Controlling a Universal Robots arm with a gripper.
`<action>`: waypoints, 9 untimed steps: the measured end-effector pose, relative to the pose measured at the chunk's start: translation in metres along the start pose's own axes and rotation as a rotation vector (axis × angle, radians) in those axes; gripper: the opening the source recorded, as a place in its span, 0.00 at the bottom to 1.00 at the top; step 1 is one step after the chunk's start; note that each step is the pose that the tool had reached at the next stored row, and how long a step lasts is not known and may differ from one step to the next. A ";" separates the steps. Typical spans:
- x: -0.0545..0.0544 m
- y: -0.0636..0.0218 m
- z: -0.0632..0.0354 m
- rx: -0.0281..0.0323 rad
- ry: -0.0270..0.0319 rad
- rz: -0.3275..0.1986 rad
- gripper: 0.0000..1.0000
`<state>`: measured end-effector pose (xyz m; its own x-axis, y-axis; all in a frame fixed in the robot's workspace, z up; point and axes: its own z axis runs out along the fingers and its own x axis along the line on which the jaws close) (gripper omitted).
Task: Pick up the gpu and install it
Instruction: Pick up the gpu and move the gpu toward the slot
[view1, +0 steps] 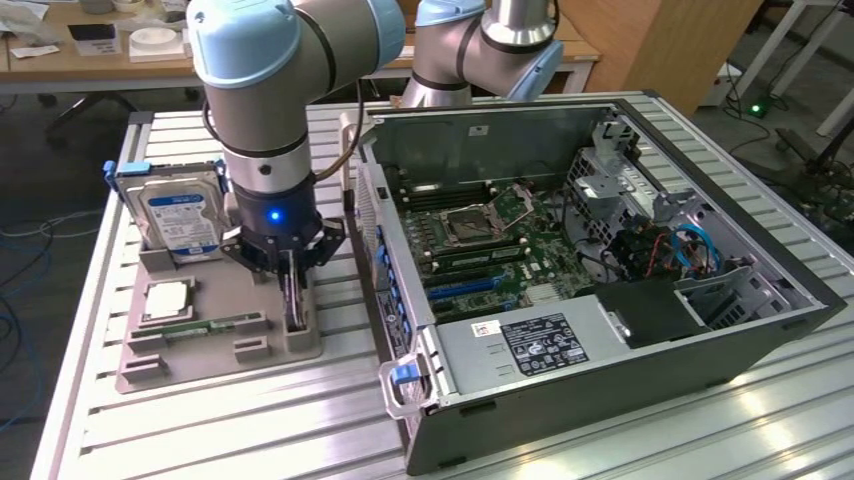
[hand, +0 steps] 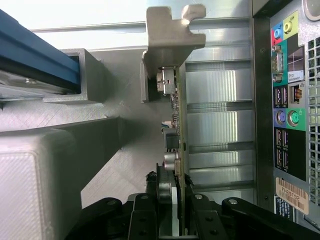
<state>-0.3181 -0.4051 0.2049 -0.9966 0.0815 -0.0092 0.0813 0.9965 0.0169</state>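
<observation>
The gpu (view1: 296, 312) stands on edge in a slot of the grey holder tray (view1: 214, 362), at the tray's side nearest the computer. My gripper (view1: 291, 285) is lowered straight onto it, its fingers pinching the card's upper edge. In the wrist view the gpu (hand: 180, 125) runs edge-on away from the camera, with its silver bracket (hand: 172, 35) at the far end. The dark fingers (hand: 164, 187) sit on either side of the board, shut on it. The card is still seated in the holder.
The open PC case (view1: 747, 330) lies at the exterior view's right, motherboard (view1: 481, 240) exposed; its rear ports (hand: 287, 100) face the tray. The tray also holds a hard drive (view1: 180, 215), a CPU (view1: 167, 298) and a green memory stick (view1: 200, 327).
</observation>
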 end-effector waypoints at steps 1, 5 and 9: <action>0.000 0.0000 0.0000 0.0000 0.0000 0.000 0.29; 0.000 0.0001 -0.0009 0.0001 0.0000 0.000 0.29; 0.000 0.0002 -0.0110 0.0001 0.0000 0.000 0.29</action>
<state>-0.3181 -0.4050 0.2159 -0.9966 0.0816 -0.0092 0.0814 0.9965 0.0168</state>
